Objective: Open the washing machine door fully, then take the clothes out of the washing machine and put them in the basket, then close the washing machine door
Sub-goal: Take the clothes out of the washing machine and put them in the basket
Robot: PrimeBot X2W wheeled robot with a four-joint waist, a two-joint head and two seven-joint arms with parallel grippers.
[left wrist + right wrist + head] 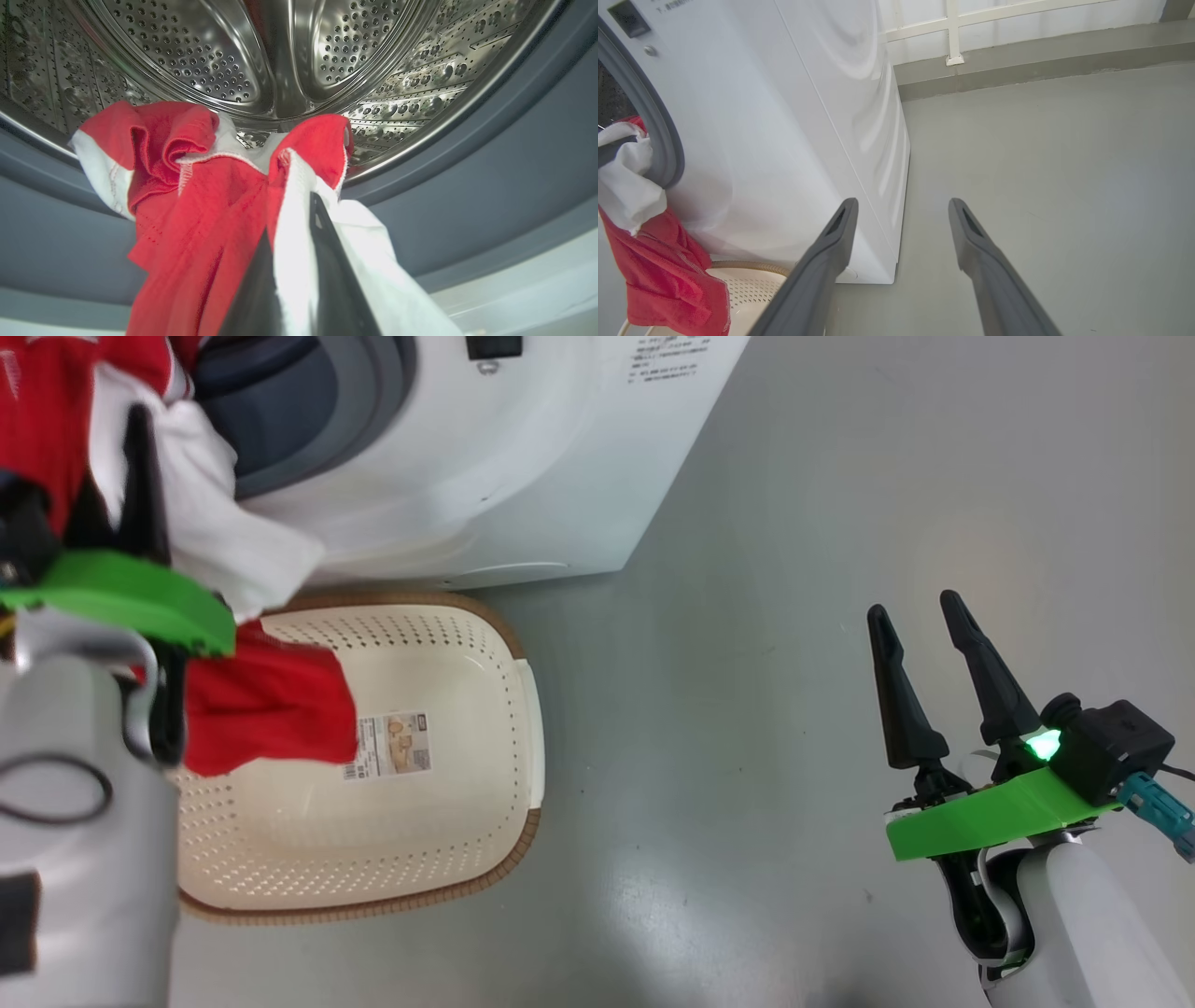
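Observation:
At the mouth of the washing machine (485,476), my left gripper (126,476) is shut on the clothes (261,709), a red and white garment. In the left wrist view its fingers (327,261) pinch a white fold of the clothes (196,210), which trail over the grey gasket (514,163) from the steel drum (280,46). A red part hangs down over the cream basket (439,653) on the floor in front of the machine. My right gripper (915,607) stands open and holds nothing, well off to the right above the floor. The washing machine door is out of view.
Grey floor (840,476) stretches to the right of the machine. In the right wrist view my right gripper (902,201) points past the machine's white side (784,116) toward a low wall ledge (1017,60), with the basket's rim (752,268) and the hanging clothes (668,275) at lower left.

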